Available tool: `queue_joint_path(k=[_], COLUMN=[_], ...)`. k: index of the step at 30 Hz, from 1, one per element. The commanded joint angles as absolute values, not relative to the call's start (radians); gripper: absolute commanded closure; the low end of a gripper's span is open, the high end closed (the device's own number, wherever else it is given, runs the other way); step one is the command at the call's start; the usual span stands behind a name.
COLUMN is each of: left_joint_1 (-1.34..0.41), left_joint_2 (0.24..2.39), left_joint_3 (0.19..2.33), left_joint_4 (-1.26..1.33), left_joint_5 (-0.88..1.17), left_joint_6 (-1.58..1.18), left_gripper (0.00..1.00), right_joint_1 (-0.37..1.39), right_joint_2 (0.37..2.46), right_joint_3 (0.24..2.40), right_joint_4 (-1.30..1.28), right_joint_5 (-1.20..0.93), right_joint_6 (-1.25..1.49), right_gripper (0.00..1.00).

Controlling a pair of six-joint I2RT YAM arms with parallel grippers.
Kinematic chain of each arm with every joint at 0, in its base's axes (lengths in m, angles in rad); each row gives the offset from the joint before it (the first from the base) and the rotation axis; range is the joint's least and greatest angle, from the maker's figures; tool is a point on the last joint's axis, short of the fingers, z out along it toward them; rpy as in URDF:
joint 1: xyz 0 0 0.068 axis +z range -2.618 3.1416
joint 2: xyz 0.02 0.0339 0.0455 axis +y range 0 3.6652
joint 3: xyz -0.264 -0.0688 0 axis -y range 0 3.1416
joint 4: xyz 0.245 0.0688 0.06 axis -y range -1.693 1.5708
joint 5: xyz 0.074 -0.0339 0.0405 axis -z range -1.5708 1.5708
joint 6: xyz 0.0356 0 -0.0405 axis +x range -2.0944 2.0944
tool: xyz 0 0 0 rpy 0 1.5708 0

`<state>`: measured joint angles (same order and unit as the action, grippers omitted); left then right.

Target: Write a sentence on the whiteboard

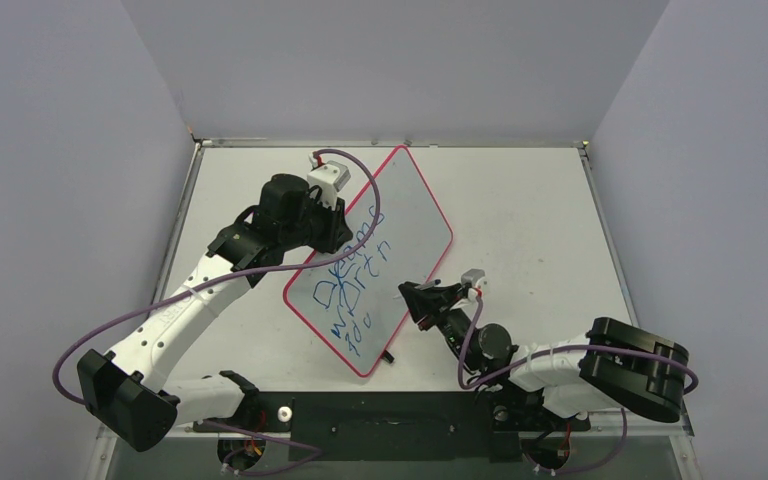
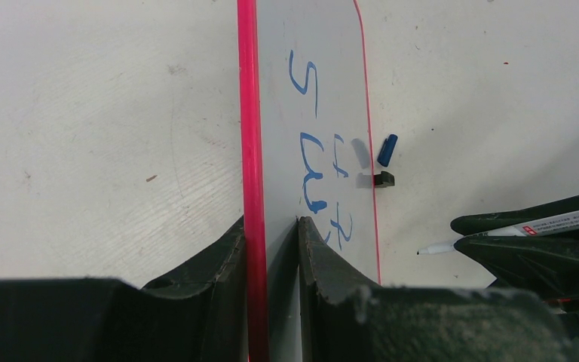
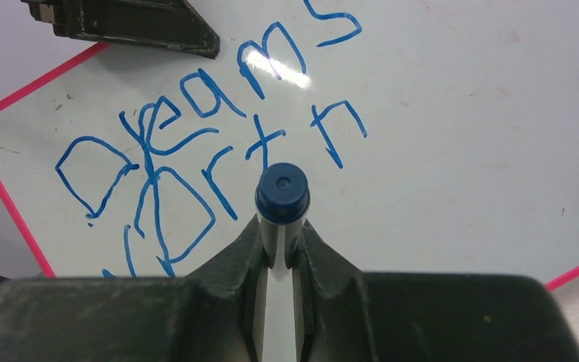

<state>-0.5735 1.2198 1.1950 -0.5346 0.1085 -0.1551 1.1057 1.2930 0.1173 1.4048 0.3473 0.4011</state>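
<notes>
Top external: left fingers (image 2: 211, 279) clamped on the whiteboard's (image 1: 410, 215) rim, right fingers (image 3: 332, 260) gripping the blue marker (image 3: 282, 194) near its opposite rim; the sentence (image 1: 353, 285) fills its near half. Best bet: steady board, light strokes.

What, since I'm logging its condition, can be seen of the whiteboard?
The white rectangular whiteboard has rounded corners, a thin pink rim, a glossy face. It sits diagonally on the white table, bearing a blue handwritten sentence in three lines. The left claw clamps its left edge; a small black clip sits at its near edge.
</notes>
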Motion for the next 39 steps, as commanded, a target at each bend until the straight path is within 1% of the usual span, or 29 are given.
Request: queue_joint_path(k=[1, 39], left_joint_1=[-0.556, -0.557], left_joint_2=[1.211, 1.211], left_joint_3=[1.203, 1.206], left_joint_4=[-0.433, -0.434], left_joint_5=[0.000, 0.026], left_joint_6=[-0.055, -0.055], left_gripper=[1.00, 1.00], right_joint_1=[1.101, 1.109], right_joint_2=[1.304, 1.347], right_joint_3=[0.169, 0.253], right_joint_4=[1.422, 1.324], right_joint_5=[0.308, 0.284], right_joint_6=[0.384, 0.363], right_gripper=[1.00, 1.00])
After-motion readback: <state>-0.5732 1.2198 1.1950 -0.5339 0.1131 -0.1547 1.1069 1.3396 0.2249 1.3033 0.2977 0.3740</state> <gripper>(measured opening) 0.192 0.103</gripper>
